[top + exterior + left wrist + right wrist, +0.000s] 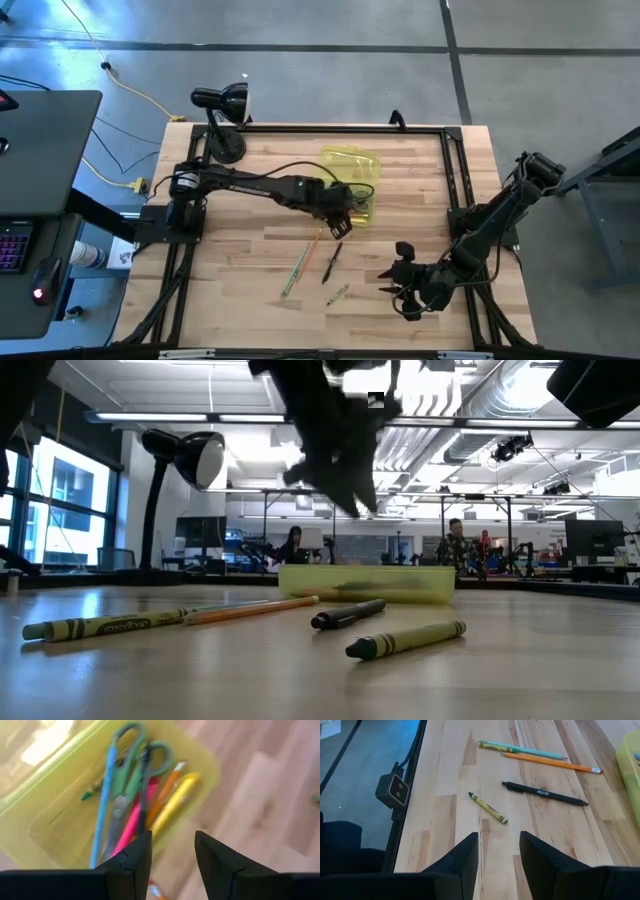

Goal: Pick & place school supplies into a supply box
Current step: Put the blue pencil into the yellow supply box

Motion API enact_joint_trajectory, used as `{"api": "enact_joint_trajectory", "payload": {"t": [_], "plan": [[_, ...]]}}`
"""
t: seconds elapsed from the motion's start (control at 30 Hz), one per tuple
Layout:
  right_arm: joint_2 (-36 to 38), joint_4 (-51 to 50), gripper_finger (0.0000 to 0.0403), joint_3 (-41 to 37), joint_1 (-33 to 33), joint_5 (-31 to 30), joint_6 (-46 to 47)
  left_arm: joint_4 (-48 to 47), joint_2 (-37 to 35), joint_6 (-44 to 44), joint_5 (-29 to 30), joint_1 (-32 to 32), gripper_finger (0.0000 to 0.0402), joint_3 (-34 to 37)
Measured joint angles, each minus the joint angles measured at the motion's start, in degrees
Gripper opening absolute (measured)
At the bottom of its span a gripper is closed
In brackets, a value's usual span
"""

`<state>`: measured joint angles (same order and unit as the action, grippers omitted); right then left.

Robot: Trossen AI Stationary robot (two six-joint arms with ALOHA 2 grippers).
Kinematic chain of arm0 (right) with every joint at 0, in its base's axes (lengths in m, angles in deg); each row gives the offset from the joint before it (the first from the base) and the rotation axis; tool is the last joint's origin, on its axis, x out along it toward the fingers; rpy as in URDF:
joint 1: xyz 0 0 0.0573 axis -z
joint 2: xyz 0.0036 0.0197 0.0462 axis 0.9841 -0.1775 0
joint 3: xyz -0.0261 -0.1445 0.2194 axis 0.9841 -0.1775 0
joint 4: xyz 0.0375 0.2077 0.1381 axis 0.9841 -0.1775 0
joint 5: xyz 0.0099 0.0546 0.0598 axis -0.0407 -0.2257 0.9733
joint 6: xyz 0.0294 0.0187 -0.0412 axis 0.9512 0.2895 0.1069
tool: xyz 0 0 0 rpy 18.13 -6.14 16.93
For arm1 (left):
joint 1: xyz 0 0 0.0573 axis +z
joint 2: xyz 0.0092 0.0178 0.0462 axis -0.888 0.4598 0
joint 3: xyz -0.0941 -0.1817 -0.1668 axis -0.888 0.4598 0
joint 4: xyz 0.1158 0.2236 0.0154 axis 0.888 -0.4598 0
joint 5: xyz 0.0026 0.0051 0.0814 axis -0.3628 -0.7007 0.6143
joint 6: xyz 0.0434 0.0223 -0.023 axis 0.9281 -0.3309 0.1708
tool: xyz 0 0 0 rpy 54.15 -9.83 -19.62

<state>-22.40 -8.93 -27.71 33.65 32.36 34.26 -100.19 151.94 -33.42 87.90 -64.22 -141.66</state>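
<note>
**A:** Toward the far middle of the desk sits the supply box, translucent yellow-green, lid swung open behind it. What's inside?

**B:** From the left wrist view: green-handled scissors, a blue pen, a pink pen, an orange pencil, a yellow marker and a small green crayon, all lying lengthwise together.

**A:** And the left gripper?

**B:** It hangs over the near end of the box. Its fingers stand apart with a gap between them and nothing in it.

**A:** What lies loose on the desk?

**B:** Nearer than the box, a yellow-green crayon, a black pen, an orange pencil and a teal-green pencil. The last two lie side by side, almost touching at one end; the pen is just beside them, the crayon a little apart.

**A:** The right gripper?

**B:** Near the front right, high over bare wood, well apart from the box. Its fingers are parted and hold nothing; the crayon lies just ahead of them.

**A:** Anything else?

**B:** A black desk lamp at the far left corner, and people at benches in the room behind.
</note>
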Motion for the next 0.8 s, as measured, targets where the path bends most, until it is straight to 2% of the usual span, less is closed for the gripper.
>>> {"api": "enact_joint_trajectory", "payload": {"t": [0.13, 0.3, 0.4, 0.5, 0.67, 0.8], "plan": [[0.0, 0.0, 0.0123, 0.0, 0.0, -0.2, 0.1, -0.4, -3.0, -0.1, 8.2, -5.1, 0.0179, 0.0], [0.0, 0.0, 0.0123, 0.0, 0.0, -0.5, 1.3, -2.3, -5.1, -5.1, 19.3, -13.1, 0.0179, 0.0], [0.0, 0.1, 0.0123, 0.0, 0.0, -1.3, 1.4, -5.4, -5.0, -10.3, 25.9, -18.4, 0.0179, 0.0], [0.0, 0.2, 0.0123, 0.0, 0.0, -1.7, 1.4, -9.7, -5.0, -19.7, 31.3, -23.5, 0.0179, 0.0], [0.0, 0.2, 0.0123, 0.0, 0.0, -1.7, 1.4, -13.8, -5.0, -35.1, 33.4, -30.7, 0.0179, 0.0], [0.0, 0.2, 0.0123, 0.0, 0.0, -1.7, 1.4, -9.8, -4.9, -38.9, 32.2, -35.1, 0.0179, 0.0]]}}
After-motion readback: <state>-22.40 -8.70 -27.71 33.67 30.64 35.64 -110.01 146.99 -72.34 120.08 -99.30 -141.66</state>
